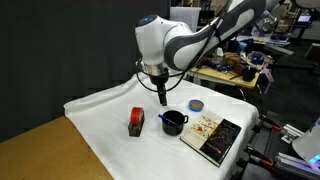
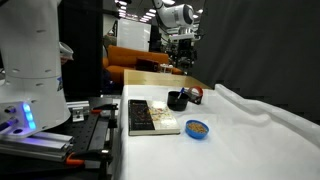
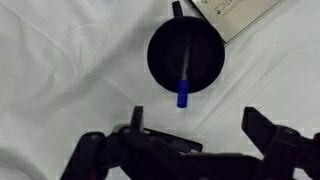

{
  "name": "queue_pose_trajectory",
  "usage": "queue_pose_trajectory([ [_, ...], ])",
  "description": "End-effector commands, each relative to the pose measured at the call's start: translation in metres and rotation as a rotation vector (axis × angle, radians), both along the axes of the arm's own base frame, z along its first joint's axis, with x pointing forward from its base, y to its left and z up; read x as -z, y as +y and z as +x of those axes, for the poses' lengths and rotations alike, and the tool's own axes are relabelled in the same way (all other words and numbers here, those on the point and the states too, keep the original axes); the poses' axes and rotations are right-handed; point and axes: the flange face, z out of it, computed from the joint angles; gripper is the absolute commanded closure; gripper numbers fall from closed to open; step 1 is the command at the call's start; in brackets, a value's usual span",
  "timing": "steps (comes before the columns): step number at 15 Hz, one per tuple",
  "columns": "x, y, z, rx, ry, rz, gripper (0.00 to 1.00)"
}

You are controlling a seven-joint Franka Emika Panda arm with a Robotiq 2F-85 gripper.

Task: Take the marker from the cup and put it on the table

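The dark cup (image 3: 186, 57) stands on the white-draped table (image 3: 60, 70), seen from straight above in the wrist view. The marker (image 3: 185, 80) leans inside it, a dark shaft whose blue end pokes over the rim nearest the gripper. My gripper (image 3: 196, 122) hangs above the cup, open, with nothing between its fingers (image 3: 137, 120). In both exterior views the cup (image 1: 174, 122) (image 2: 178, 100) sits near the middle of the cloth, with the gripper (image 1: 160, 92) above and a little to one side of it.
A red-and-black tape dispenser (image 1: 136, 121) stands beside the cup. A small blue bowl (image 1: 196, 104) lies behind it and a flat printed book (image 1: 212, 138) lies at the table's edge. Bare wood (image 1: 40, 140) shows at one corner.
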Motion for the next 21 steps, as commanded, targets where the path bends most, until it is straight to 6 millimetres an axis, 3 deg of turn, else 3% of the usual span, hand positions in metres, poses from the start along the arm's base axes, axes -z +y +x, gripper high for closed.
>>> queue_pose_trajectory([
  [1, 0.002, 0.002, 0.009, 0.016, 0.003, -0.016, 0.00],
  [9, 0.016, 0.013, 0.039, 0.035, 0.009, -0.011, 0.00],
  [14, 0.030, 0.005, 0.056, 0.073, 0.020, -0.020, 0.00],
  [21, 0.039, 0.002, 0.061, 0.069, 0.004, -0.011, 0.00],
])
